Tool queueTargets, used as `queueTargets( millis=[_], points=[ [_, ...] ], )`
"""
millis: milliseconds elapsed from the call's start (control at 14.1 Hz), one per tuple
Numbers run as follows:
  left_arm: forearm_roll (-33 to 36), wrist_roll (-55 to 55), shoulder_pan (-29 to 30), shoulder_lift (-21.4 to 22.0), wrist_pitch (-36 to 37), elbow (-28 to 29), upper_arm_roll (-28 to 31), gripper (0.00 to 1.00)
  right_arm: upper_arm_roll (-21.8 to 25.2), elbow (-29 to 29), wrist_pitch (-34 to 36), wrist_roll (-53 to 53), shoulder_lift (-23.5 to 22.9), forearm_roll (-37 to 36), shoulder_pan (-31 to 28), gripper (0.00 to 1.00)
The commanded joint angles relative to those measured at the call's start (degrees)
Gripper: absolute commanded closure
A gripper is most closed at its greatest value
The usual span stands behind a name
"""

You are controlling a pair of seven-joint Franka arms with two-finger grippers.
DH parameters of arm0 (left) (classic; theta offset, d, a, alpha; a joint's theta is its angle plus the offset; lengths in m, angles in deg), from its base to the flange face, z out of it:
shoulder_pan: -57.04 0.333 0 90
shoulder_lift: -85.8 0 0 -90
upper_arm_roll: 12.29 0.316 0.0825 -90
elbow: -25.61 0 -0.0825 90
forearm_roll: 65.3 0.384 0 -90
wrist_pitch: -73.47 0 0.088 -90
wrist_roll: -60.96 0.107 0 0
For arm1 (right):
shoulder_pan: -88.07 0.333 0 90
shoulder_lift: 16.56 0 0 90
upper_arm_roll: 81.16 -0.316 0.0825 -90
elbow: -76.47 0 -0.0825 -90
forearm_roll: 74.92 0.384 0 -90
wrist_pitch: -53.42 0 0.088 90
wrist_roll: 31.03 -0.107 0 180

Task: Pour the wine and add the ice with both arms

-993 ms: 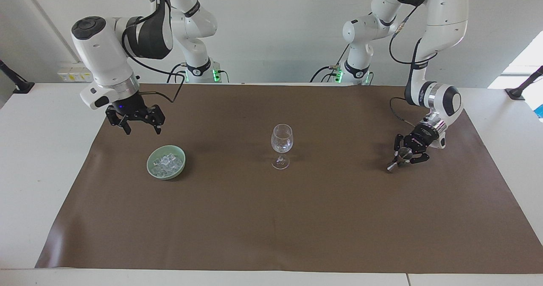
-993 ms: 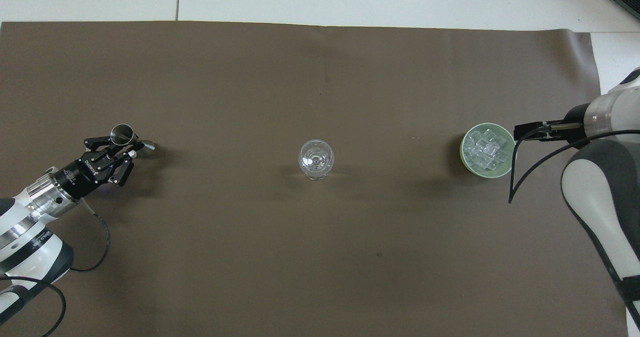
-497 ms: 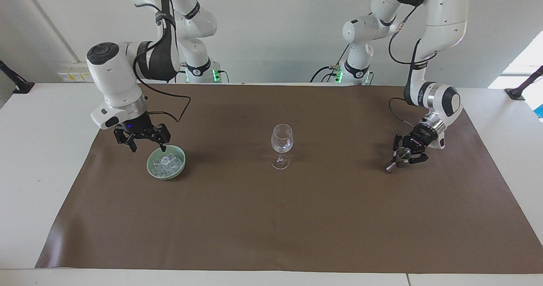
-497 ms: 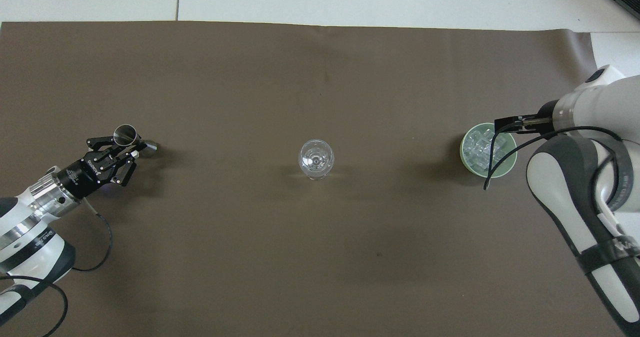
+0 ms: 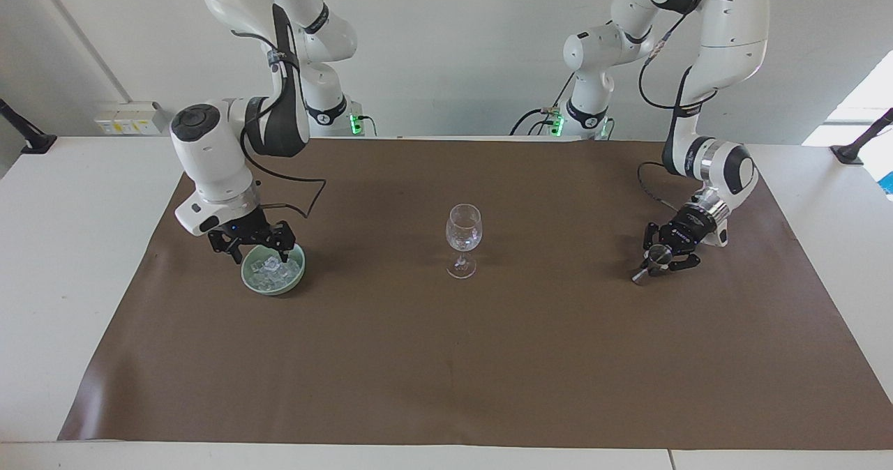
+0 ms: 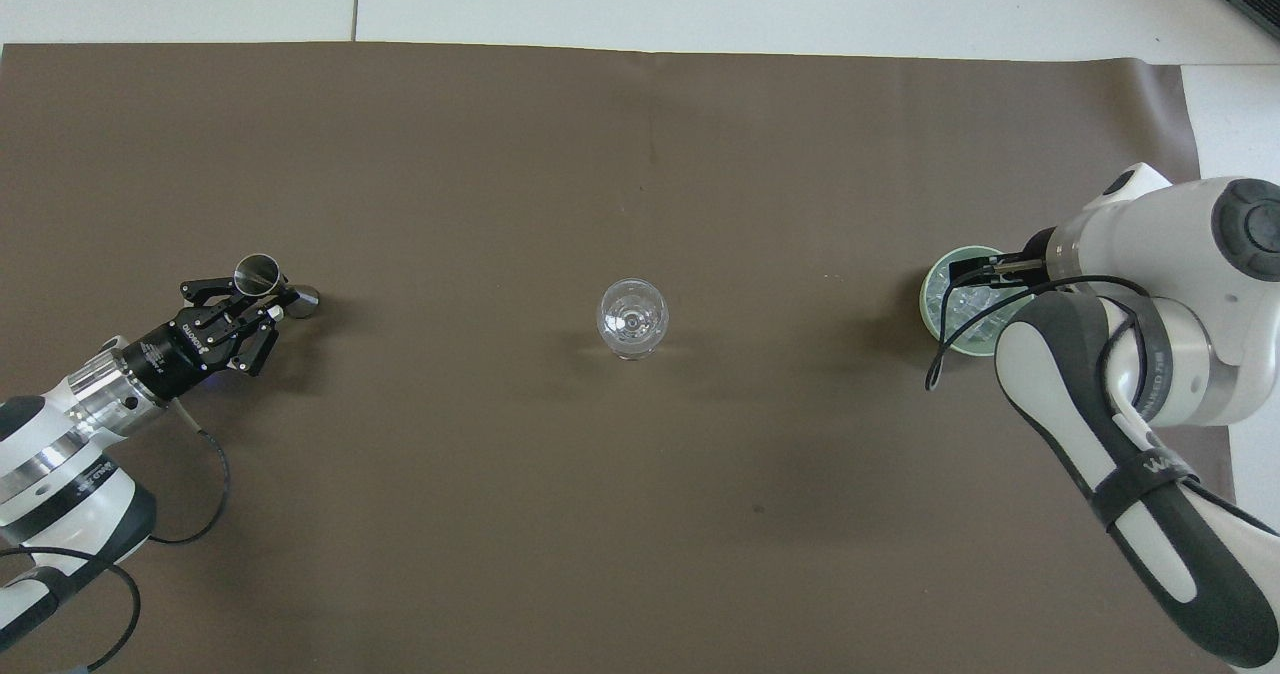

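Together, we saw the right hand (image 5: pixel 256 248) spread open, low over the ice (image 5: pixel 273 269) heaped in a green bowl (image 5: pixel 273 285) toward the right arm's end of the table (image 5: pixel 42 261). Our left hand (image 5: pixel 661 261) gripped a small metal jigger (image 5: pixel 654 254), upright and low over the brown mat (image 5: pixel 446 358). A wine glass (image 5: pixel 463 240) stood upright between them, mid-mat.

We note a plain dark-brown mat (image 5: pixel 446 358) on a white table (image 5: pixel 63 247), a pale-green ceramic bowl (image 5: pixel 273 287) holding clear glassy ice cubes (image 5: pixel 275 268), a colourless wine glass (image 5: pixel 463 231) and a silver metal jigger (image 6: pixel 256 274).
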Motion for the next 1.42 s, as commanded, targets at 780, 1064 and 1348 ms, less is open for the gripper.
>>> queueTargets(
  millis=[780,1064,1348],
  points=[
    [-1.2,1.2,0.3,0.4,0.4,0.5,0.3,0.0,0.0,-5.9,-5.8,1.9,0.8,1.2,-1.2,0.38],
    [-0.4,0.5,0.3,1.7,0.3,1.7,0.6,0.0,0.0,-6.0,-5.7,1.9,0.8,1.2,-1.6,0.4],
    [2.7,0.5,0.4,3.7,-0.3,2.2,0.7,0.0,0.0,-6.0,-5.2,1.6,0.7,1.2,-1.6,0.54]
  ],
)
